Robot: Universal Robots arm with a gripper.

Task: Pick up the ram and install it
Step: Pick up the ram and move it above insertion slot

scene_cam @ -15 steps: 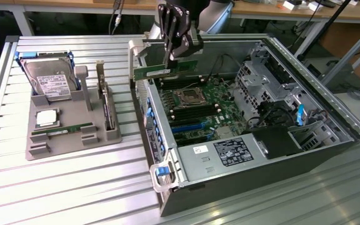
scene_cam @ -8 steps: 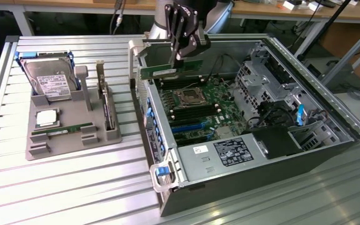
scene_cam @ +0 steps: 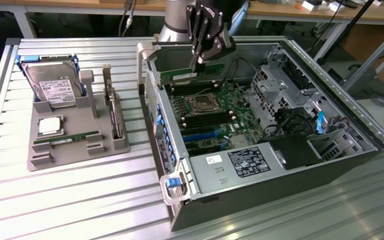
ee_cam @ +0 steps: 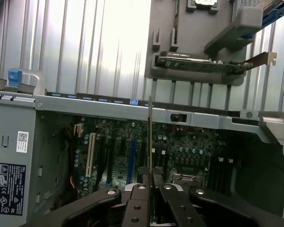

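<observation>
Currently hand (scene_cam: 200,62) grips ram (scene_cam: 182,76) above motherboard (scene_cam: 222,107), case wall (scene_cam: 153,82) beside.

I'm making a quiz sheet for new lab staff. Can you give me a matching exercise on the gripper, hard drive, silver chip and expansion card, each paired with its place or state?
Things:
1. gripper
2. hard drive
3. silver chip
4. expansion card

Places or states:
A. lying flat in the grey holder
B. shut on the ram over the open computer case
C. standing on edge at the holder's side nearest the case
D. propped up, with blue rails on its sides

Pairs: 1-B, 2-D, 3-A, 4-C.
</observation>
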